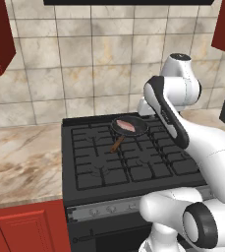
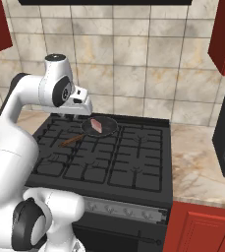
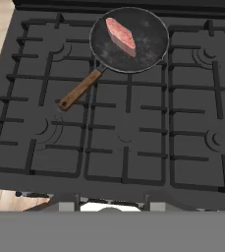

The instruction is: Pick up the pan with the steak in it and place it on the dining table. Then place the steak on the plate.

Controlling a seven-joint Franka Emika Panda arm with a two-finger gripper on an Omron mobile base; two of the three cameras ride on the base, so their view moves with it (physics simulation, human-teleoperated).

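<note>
Hand view: pan [image 3: 129,39] near stove's [image 3: 124,133] back edge.

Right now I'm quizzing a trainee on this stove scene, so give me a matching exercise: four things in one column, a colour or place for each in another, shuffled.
Column A
1. pan
2. steak
3. pan handle
4. countertop

Column B
a. brown, pointing toward the stove's front
b. beige marbled, beside the stove
c. black, on a rear burner
d. pinkish-red, lying inside the pan

Pairs: 1-c, 2-d, 3-a, 4-b
</note>
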